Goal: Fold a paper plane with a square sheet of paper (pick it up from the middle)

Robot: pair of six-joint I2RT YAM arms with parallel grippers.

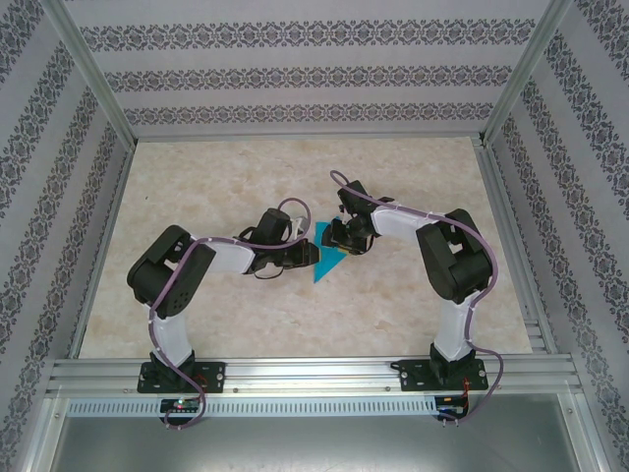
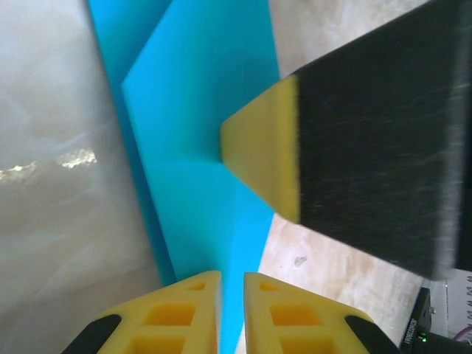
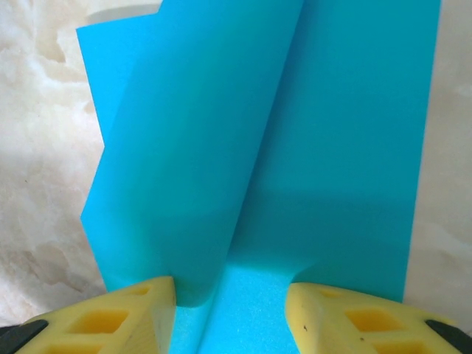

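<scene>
The square sheet of paper (image 1: 327,260) is bright teal and lies mid-table as a folded, pointed triangle. My left gripper (image 1: 312,254) is at its left edge. In the left wrist view its yellow fingers (image 2: 184,310) stand almost together, with a creased ridge of the paper (image 2: 199,133) in the narrow gap of the gripper (image 2: 232,284). My right gripper (image 1: 344,242) is at the paper's upper right. In the right wrist view it (image 3: 230,295) stands open over the paper (image 3: 346,147), and a lifted flap (image 3: 177,169) curls up against its left finger. One right fingertip (image 2: 262,158) presses on the sheet.
The beige marbled tabletop (image 1: 226,187) is ringed by patterned walls and an aluminium frame (image 1: 295,376) along the near edge. Both arms bend inward and meet at the paper in the middle.
</scene>
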